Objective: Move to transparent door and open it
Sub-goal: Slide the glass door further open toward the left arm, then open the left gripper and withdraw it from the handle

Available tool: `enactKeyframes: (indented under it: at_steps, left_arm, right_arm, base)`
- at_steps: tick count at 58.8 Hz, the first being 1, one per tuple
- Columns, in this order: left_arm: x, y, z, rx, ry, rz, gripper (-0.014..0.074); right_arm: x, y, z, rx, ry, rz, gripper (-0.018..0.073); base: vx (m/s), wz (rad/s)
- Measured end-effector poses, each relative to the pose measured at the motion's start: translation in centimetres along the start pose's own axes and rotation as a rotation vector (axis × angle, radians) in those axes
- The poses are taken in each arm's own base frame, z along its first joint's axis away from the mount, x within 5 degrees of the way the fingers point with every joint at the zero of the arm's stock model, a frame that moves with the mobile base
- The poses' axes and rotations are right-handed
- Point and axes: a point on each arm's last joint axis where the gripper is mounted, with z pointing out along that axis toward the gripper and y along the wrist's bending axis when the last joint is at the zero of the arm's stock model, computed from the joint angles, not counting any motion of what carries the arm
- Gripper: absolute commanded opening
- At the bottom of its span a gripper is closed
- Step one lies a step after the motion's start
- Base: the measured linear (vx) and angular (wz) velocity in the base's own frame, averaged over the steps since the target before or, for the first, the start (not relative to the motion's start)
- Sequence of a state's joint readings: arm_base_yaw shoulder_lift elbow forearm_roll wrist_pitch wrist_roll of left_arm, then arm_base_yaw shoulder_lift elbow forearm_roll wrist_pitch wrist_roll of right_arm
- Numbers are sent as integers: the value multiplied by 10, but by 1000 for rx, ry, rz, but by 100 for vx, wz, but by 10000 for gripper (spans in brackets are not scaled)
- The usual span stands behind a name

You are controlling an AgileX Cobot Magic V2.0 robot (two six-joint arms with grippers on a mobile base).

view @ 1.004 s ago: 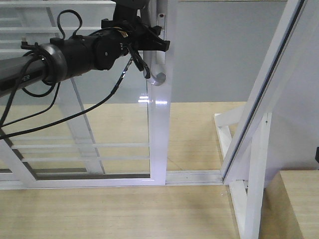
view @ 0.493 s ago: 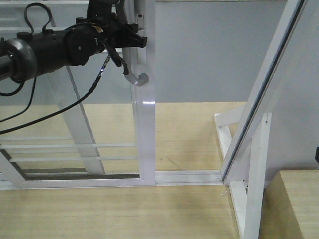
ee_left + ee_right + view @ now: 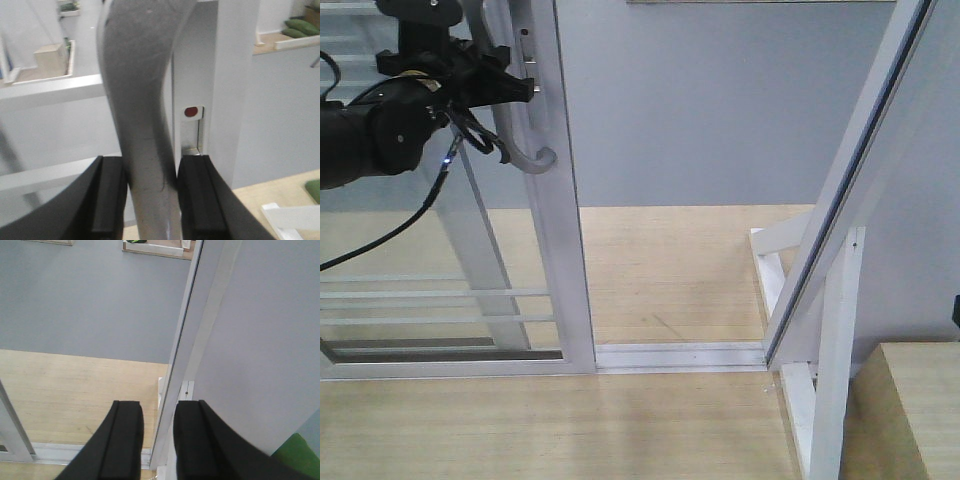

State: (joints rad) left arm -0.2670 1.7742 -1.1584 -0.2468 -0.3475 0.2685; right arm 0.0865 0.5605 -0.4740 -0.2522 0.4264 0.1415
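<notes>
Fingers (image 3: pixel 112 200) of the left gripper (image 3: pixel 150 197) clamped the curved grey handle (image 3: pixel 525 135) of the transparent door (image 3: pixel 556 220), far left on its track (image 3: pixel 680 352). Right gripper (image 3: pixel 157 440) hung slightly parted, seemingly empty.

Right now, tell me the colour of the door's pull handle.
Grey. The curved pull handle shows best in the left wrist view, clamped by the left gripper.
</notes>
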Motion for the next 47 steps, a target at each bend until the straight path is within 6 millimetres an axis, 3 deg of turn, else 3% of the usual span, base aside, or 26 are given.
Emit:
enactKeyframes:
  at_steps: [10, 16, 21, 29, 39, 47]
  left_arm:
    - [-9, 11, -19, -36, -14, -69, 335]
    - [-14, -11, -36, 42, -12, -13, 335]
    - [-2, -25, -43, 93, 50, 26, 335]
    - [33, -26, -58, 114, 198, 34, 335]
    - [50, -23, -104, 113, 208, -4, 335]
    - [41, -18, -151, 121, 123, -43, 335]
  right_arm:
    - [0, 0, 0, 0, 0, 0, 262]
    - [0, 0, 0, 0, 0, 0, 262]
    - [0, 0, 0, 1, 1, -1, 262]
    - [0, 0, 0, 0, 1, 0, 262]
    - [0, 0, 0, 0, 1, 0, 262]
    - [1, 0, 0, 1, 11, 0, 260]
  base:
    - [0, 0]
    - [0, 0]
    - [0, 0]
    - [0, 0]
    - [0, 0]
    - [0, 0]
